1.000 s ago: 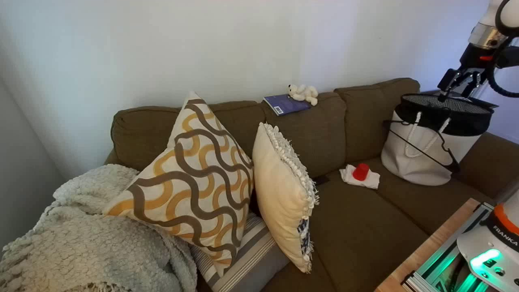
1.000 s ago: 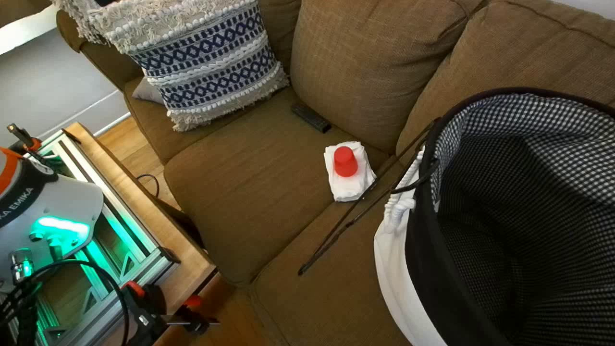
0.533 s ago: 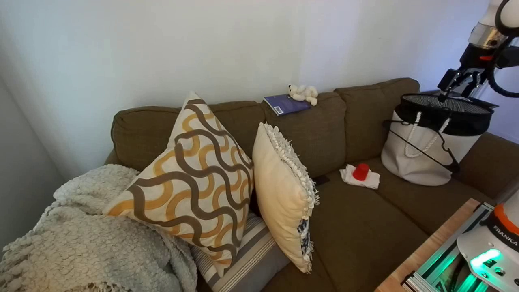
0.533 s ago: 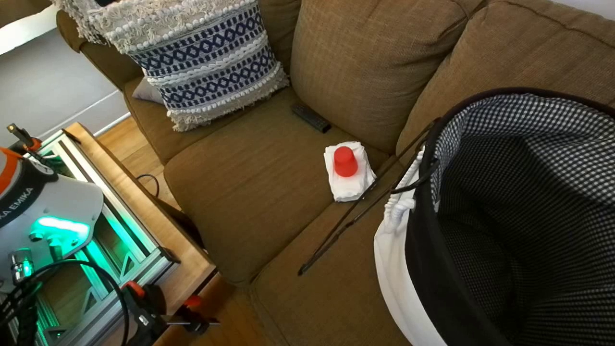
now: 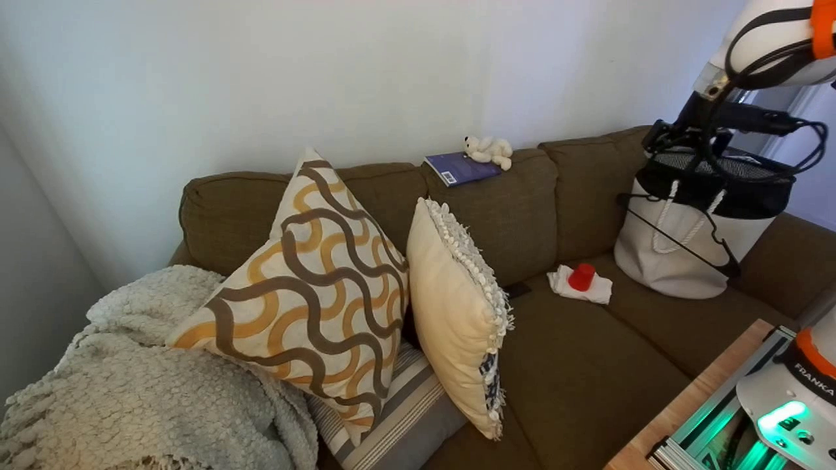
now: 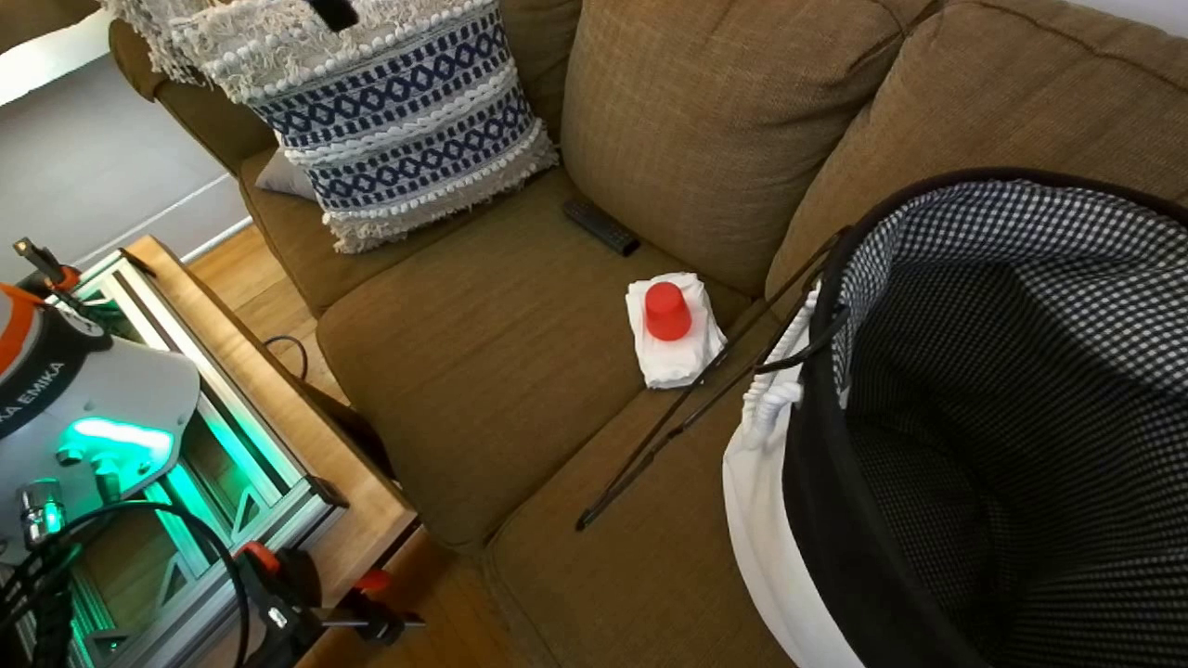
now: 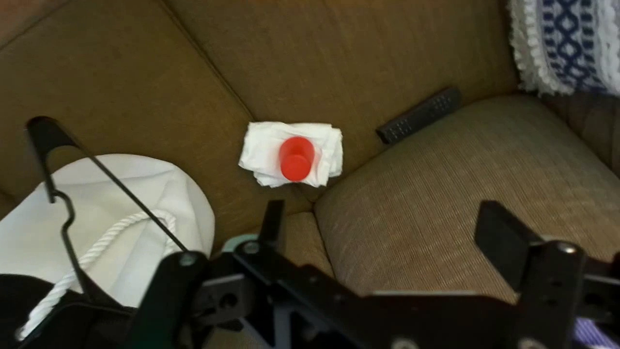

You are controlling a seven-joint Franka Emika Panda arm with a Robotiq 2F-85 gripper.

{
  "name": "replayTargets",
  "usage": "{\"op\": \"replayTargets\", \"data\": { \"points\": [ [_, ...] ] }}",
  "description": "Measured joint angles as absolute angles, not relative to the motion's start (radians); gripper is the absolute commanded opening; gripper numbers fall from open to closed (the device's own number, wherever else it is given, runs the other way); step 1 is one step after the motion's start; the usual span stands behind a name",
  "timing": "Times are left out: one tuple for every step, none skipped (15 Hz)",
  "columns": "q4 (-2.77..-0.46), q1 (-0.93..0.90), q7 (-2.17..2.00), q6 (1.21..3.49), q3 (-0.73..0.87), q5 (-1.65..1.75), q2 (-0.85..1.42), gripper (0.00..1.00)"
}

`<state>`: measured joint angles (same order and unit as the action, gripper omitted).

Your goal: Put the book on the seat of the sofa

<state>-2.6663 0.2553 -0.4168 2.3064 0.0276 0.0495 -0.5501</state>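
The purple book (image 5: 457, 170) lies on top of the sofa's backrest in an exterior view, with a small white toy bear (image 5: 488, 151) partly on it. A purple sliver at the lower right of the wrist view (image 7: 593, 334) may be the book, mostly hidden by the gripper. The brown sofa seat (image 5: 575, 365) shows in both exterior views (image 6: 464, 371). My gripper (image 7: 380, 218) is open with nothing between its fingers, above the back cushions in the wrist view. In an exterior view my gripper (image 5: 682, 138) is in front of the basket's rim, right of the book; its fingertips are unclear.
A white and black basket (image 5: 679, 261) stands on the seat's right, with a black hanger (image 6: 640, 459) hung from it. A red cup (image 6: 668, 313) sits on a white cloth (image 6: 677, 362). A remote (image 6: 601, 228) lies by the backrest. Pillows (image 5: 450, 313) stand left of the seat.
The arm and gripper have moved left in an exterior view, across the basket's rim toward the book's side. The book, bear, cup and basket have not moved.
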Motion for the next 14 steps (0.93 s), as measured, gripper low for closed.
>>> {"op": "replayTargets", "data": {
  "points": [
    [-2.656,0.249,-0.463,2.392,0.013,0.021,-0.491,1.0],
    [-2.64,0.245,-0.51,2.473,-0.003,-0.002,-0.431,1.0],
    [-2.616,0.24,-0.554,2.544,-0.019,-0.022,-0.371,1.0],
    [-2.586,0.235,-0.592,2.595,-0.031,-0.036,-0.316,1.0],
    [-2.548,0.229,-0.621,2.618,-0.041,-0.037,-0.266,1.0],
    [-2.509,0.223,-0.643,2.619,-0.047,-0.037,-0.224,1.0],
    [-2.476,0.218,-0.655,2.619,-0.05,-0.037,-0.19,1.0],
    [-2.456,0.216,-0.661,2.619,-0.051,-0.037,-0.169,1.0],
    [-2.443,0.216,-0.663,2.619,-0.051,-0.037,-0.156,1.0],
    [-2.439,0.216,-0.664,2.619,-0.051,-0.037,-0.152,1.0],
    [-2.438,0.216,-0.664,2.619,-0.051,-0.037,-0.151,1.0],
    [-2.437,0.216,-0.665,2.619,-0.051,-0.037,-0.152,1.0],
    [-2.437,0.216,-0.665,2.619,-0.051,-0.037,-0.152,1.0],
    [-2.437,0.216,-0.665,2.619,-0.051,-0.037,-0.152,1.0]
  ]
}}
